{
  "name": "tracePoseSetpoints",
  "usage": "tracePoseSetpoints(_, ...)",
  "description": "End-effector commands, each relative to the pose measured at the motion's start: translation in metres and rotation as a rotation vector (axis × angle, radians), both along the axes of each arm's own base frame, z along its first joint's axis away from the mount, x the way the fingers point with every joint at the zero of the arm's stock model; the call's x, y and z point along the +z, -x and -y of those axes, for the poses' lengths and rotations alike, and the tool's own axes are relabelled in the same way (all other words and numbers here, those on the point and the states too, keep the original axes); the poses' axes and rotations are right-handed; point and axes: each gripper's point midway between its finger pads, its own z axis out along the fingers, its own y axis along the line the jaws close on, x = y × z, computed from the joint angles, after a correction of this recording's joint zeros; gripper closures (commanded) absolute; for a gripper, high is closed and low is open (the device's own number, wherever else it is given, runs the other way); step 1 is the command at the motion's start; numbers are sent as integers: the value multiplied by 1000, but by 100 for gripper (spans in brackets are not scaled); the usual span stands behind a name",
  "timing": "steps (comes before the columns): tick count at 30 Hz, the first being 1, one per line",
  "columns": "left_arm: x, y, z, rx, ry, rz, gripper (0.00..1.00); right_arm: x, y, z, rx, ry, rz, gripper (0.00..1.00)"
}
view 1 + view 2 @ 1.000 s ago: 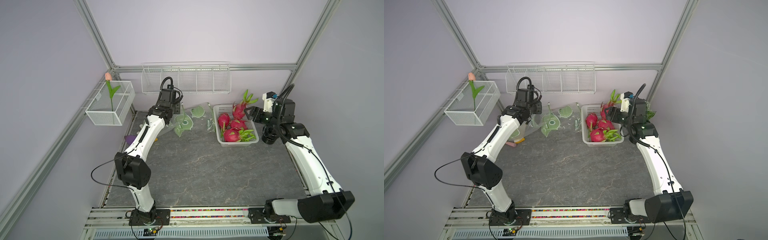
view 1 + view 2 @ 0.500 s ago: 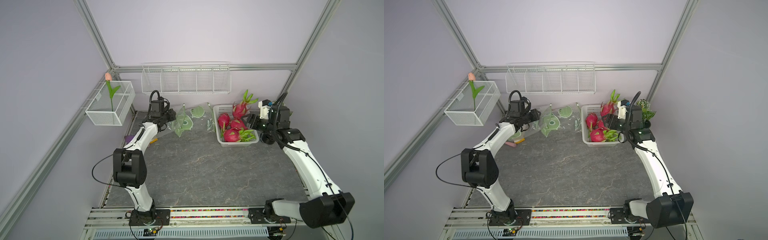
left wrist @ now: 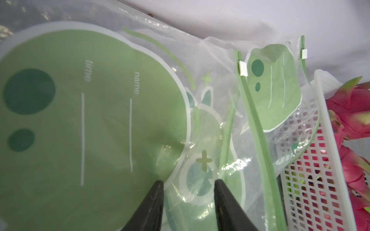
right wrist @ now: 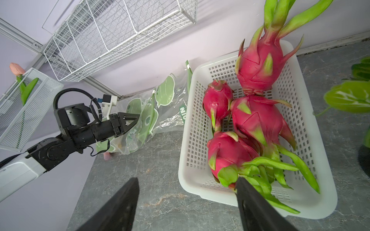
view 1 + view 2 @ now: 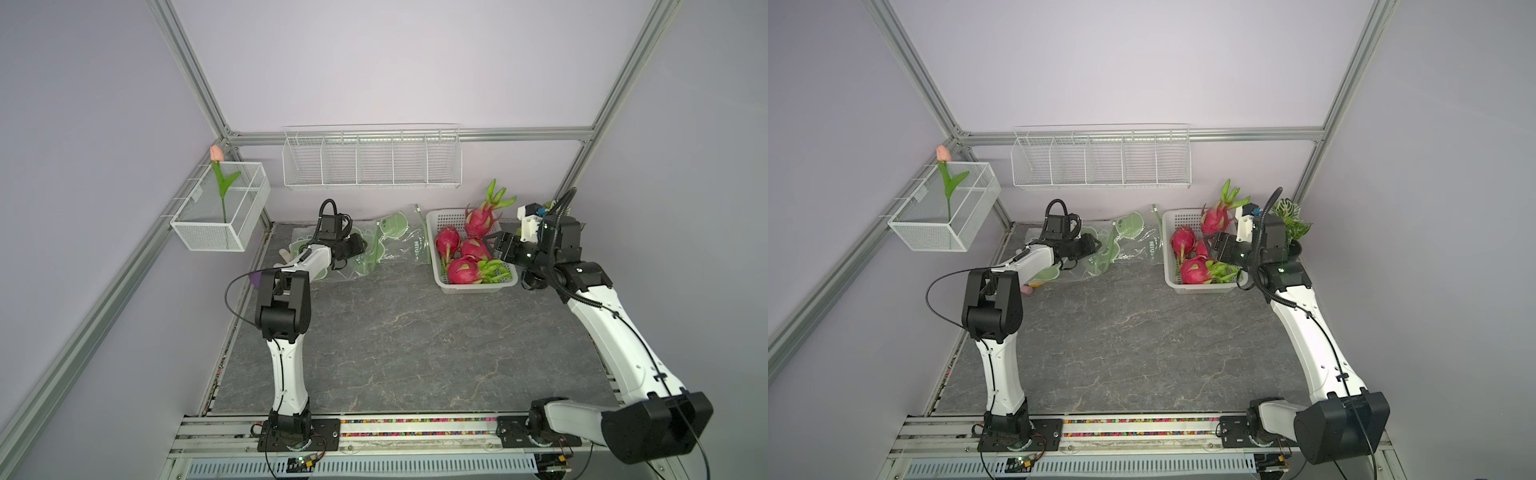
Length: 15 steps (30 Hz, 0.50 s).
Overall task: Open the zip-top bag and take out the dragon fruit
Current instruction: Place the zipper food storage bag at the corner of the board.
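Left arm's forearm drops from raised slant to low reach. Left gripper (image 3: 188, 185) comes down from well above zip-top bags (image 5: 399, 237) to right at them, jaws apart. Right gripper (image 4: 187, 180) sinks slightly, still high at right side of basket (image 5: 478, 286), beside dragon fruit (image 5: 465, 270).
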Motion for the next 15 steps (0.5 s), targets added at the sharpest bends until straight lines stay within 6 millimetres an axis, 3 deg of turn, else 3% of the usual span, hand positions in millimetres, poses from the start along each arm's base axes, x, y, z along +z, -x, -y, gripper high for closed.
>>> tracePoseSetpoints(1,-6,-4,10,-22,20,-1,57,3,5,-3,11,-12,34,21)
tracePoseSetpoints(4,-9,-3,11,-24,17,-2,57,1,9,-3,12,-17,35,21)
tracePoseSetpoints(7,4,-3,9,-27,-3,13,57,0,15,-4,20,-17,32,21)
tracePoseSetpoints(15,107,16,-9,8,-61,185,46,-11,39,2,12,11,58,21)
